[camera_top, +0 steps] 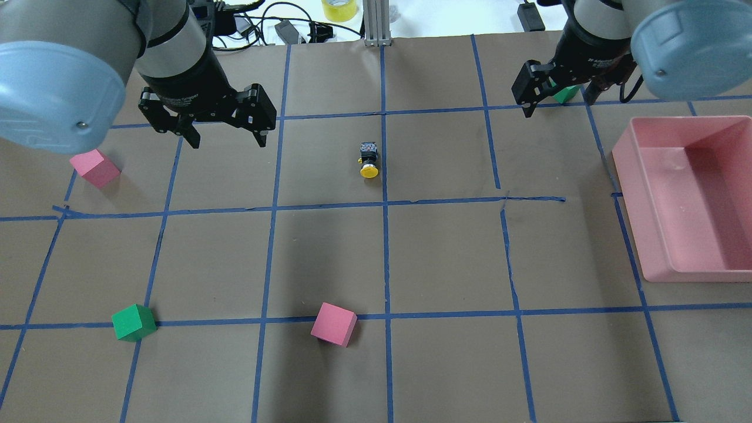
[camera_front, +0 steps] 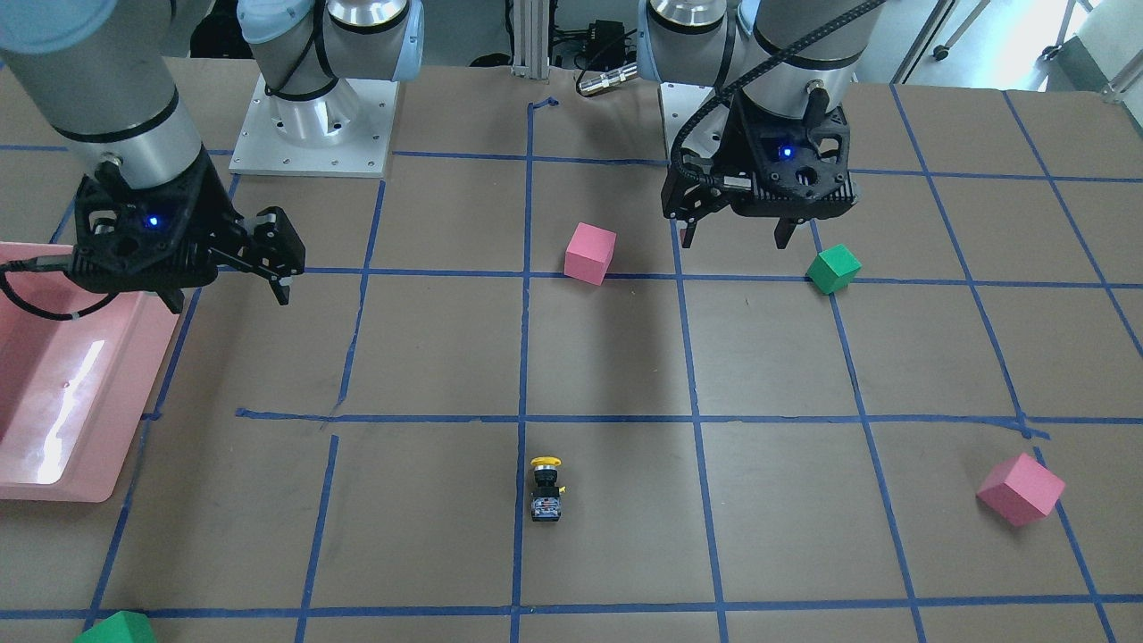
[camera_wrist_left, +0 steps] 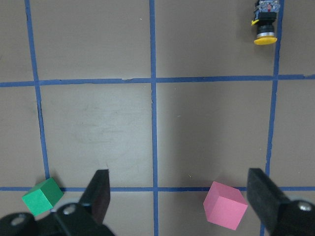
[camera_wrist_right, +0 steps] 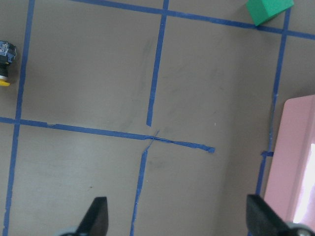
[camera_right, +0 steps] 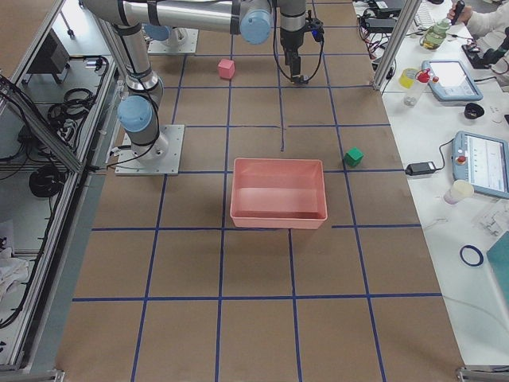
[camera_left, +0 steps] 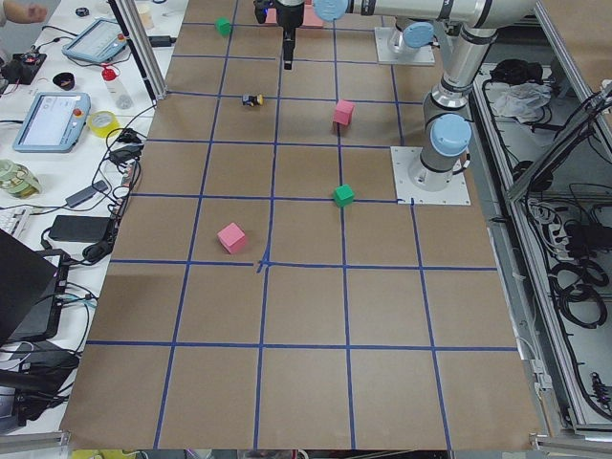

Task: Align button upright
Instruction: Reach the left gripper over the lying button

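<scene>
In the overhead view the button (camera_top: 368, 160) lies on its side on the brown table (camera_top: 446, 252), touching the left edge of the centre blue tape line (camera_top: 386, 258). Its yellow cap points toward 6 o'clock and its base toward 12 o'clock. It is apart from both grippers. The left gripper (camera_top: 228, 140) hangs at about 9 o'clock from the button, well apart, with its fingers spread wide and empty. The right gripper (camera_front: 229, 295) hangs at about 2 o'clock from the button, likewise wide and empty, near a green cube (camera_top: 567, 94). A pink tray (camera_top: 630, 194) sits at 3 o'clock. A pink cube (camera_top: 333, 324) rests at 6 o'clock, well apart.
</scene>
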